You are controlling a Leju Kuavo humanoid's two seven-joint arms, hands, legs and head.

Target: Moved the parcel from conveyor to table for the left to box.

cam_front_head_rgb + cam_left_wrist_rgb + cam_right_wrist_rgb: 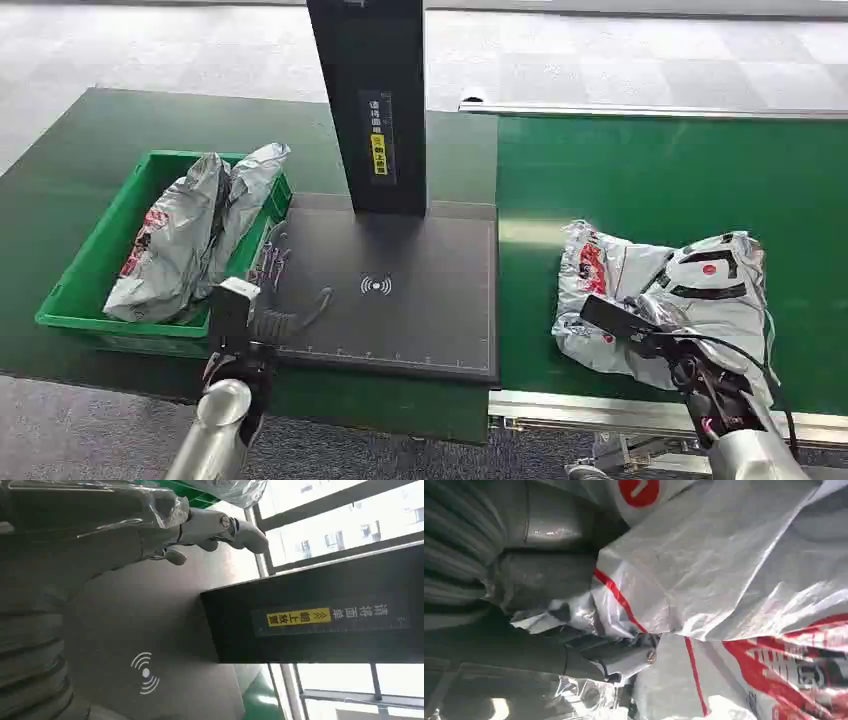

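Grey plastic parcels [640, 275] with red print lie in a crumpled heap on the green conveyor [650, 180] at the right. My right hand [655, 325] is on the near left part of the heap. In the right wrist view a fold of the parcel [724, 570] sits pinched between the thumb [624, 660] and the fingers [549, 580]. My left hand [262, 290] hovers over the left edge of the black scanner table [400, 290]. Its fingers [220, 530] are stretched out and hold nothing.
A green box [85, 275] at the left holds grey parcels [190, 235]. A black post [375, 100] with a yellow label rises from the back of the scanner table. The conveyor's metal edge [600, 410] runs along the front right.
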